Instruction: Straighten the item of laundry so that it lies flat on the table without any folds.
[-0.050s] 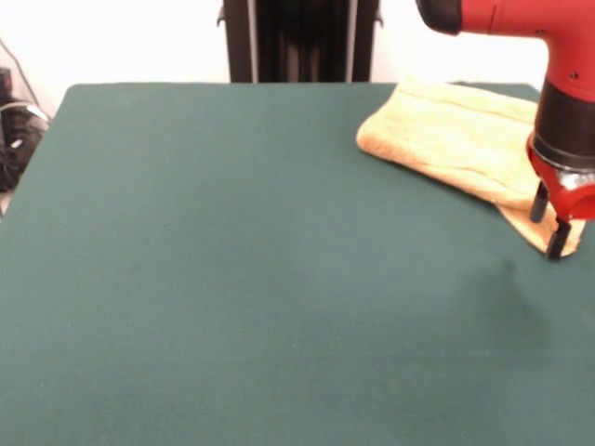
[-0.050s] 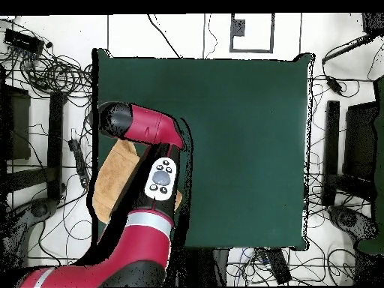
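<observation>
The item of laundry [image 1: 456, 139] is an orange-tan towel lying folded over on itself at the far right of the green table [image 1: 232, 279]. Its near corner sticks out from under the upper layer. My gripper [image 1: 548, 223] hangs over that corner with its two dark fingers [image 1: 556, 240] apart, tips at or just above the cloth; it is open. In the overhead view the towel [image 2: 112, 178] shows at the table's [image 2: 240, 150] left edge, largely covered by the red arm [image 2: 146, 124], which also hides the gripper.
The towel lies close to the table's right and far edges in the front view. Cables and stands [image 2: 45, 97] crowd the floor around the table. A black pedestal column [image 1: 302, 37] rises behind the far edge.
</observation>
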Robot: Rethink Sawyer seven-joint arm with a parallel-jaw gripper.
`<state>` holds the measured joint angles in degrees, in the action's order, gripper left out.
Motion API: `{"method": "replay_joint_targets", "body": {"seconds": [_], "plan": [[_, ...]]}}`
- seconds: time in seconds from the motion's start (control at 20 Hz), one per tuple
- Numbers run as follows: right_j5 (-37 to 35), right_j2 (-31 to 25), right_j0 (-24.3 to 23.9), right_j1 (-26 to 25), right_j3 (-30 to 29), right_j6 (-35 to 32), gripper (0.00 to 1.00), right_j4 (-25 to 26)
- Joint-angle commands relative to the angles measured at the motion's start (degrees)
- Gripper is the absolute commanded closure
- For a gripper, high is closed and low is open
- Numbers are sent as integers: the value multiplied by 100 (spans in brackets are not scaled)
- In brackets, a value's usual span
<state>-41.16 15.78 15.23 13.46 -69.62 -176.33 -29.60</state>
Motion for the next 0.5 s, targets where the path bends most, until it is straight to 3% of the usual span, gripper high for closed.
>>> {"method": "replay_joint_targets", "body": {"seconds": [0.05,0.3,0.5], "plan": [[-36,-836,12,-149,-835,-620,0,-242],[45,-898,10,-190,-855,-621,0,-265],[-53,-906,98,-156,-904,-1027,0,-456]]}}
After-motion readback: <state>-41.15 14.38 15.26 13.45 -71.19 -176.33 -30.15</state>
